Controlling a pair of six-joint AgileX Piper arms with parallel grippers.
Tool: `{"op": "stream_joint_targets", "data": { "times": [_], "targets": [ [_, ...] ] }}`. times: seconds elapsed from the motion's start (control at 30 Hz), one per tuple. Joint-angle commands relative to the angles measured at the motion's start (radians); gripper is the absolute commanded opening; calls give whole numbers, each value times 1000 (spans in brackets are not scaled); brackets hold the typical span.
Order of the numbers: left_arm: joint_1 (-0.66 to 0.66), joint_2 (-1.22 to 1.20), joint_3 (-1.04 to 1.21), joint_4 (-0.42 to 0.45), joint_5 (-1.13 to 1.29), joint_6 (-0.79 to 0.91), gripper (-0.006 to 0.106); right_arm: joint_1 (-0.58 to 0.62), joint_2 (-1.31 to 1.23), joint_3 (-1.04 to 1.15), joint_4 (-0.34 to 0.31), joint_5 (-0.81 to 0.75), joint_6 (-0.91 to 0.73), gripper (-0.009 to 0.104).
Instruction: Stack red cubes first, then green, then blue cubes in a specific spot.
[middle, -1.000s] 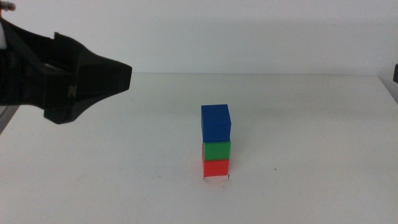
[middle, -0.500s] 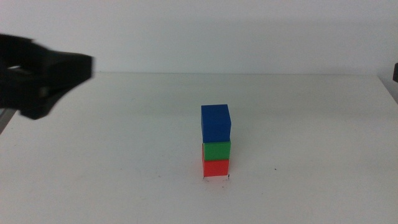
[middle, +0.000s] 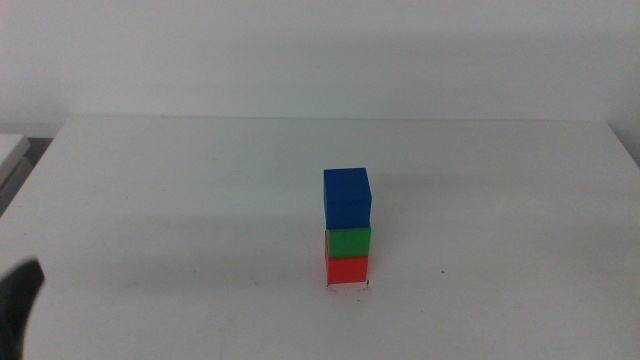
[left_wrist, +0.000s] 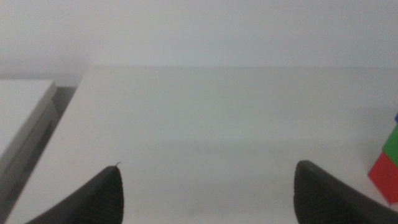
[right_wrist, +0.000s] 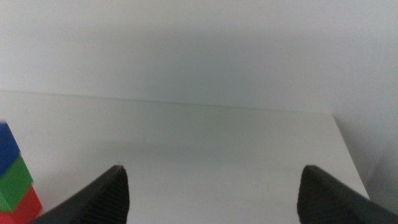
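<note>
Three cubes, one column, standing near the middle of the white table (middle: 180, 180): red cube (middle: 347, 270) at the base on the tabletop, green cube (middle: 348, 241) resting squarely on it, blue cube (middle: 347, 197) on top, edges close to flush from the middle view. Tiny dark marks show at the red cube's foot, likely the target spot. My left gripper (left_wrist: 205, 199) is moving well above the tabletop near the table's near-left corner, jaws spread wide with nothing between them; only a dark tip of it shows in the middle view. My right gripper (right_wrist: 211, 199) is in motion off to the right side, jaws likewise parted and empty, the column just at the edge of its wrist view. Status, by my judgement: stacking order complete, nothing left to place. Handling note for the step in hand: keep both grippers well apart from the column, move slowly if at all, and avoid any sweep across the table at cube height, since an unglued stack of three topples easily.
</note>
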Motion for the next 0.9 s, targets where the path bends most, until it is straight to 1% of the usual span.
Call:
{"op": "stream_joint_targets", "data": {
  "times": [0.0, 0.03, 0.07, 0.17, 0.23, 0.3, 0.33, 0.37, 0.5, 0.57, 0.87],
  "targets": [
    [7, -88, 83, -13, -23, 0, 94, -28, -117, 119, -8, -37, -9, 93],
    [7, -117, 116, -13, -23, 0, 94, -40, -162, 163, 8, -39, -9, 93],
    [7, -186, 167, -13, -34, -2, 94, -59, -246, 235, 6, -48, -4, 93],
    [7, -264, 223, -17, -72, -2, 94, -61, -352, 340, -25, -67, -4, 93],
    [7, -276, 246, -17, -74, -2, 94, -61, -413, 383, -25, -67, -4, 93],
    [7, -276, 274, -17, -104, -2, 94, -61, -458, 388, -21, -67, -4, 93],
    [7, -276, 287, -17, -126, -2, 94, -61, -458, 388, -21, -22, -4, 93],
    [7, -276, 302, -17, -151, -2, 94, -61, -458, 388, -24, -16, -4, 93],
    [7, -276, 338, -6, -217, -2, 94, -61, -458, 388, -16, -25, -4, 93],
    [7, -276, 338, -1, -174, 0, 94, -61, -458, 388, -16, -31, -4, 93],
    [7, -276, 338, -1, -193, 0, 94, -61, -458, 388, -16, -39, -4, 93]
  ]
}}
